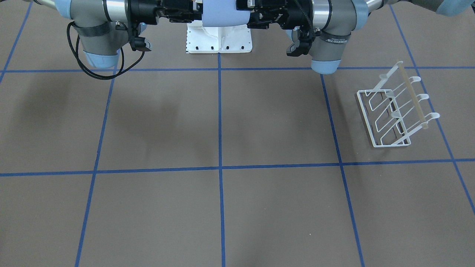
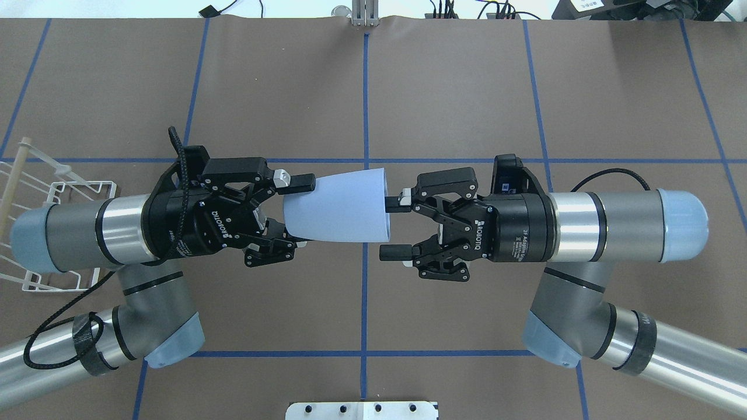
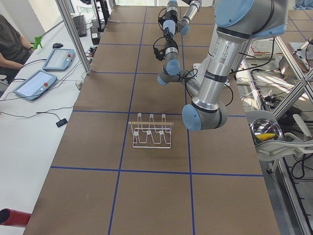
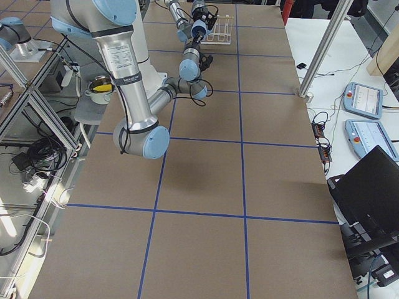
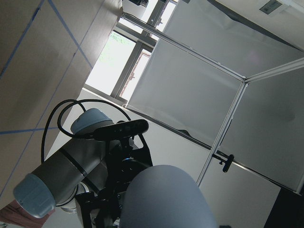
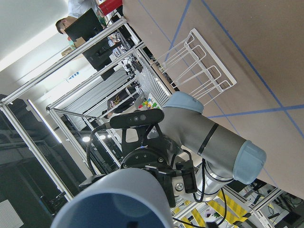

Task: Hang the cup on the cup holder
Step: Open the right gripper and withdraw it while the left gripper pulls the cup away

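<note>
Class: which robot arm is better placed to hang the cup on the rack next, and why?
Left. The left gripper grips the pale blue-grey plastic tumbler, and the white wire rack sits beside that arm; the right gripper is open.

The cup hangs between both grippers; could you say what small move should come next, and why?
Probably pull the right gripper straight back: its jaws stand open at the rim, the left gripper clasps the cup by its base, and the cup holder stands on that side.
</note>
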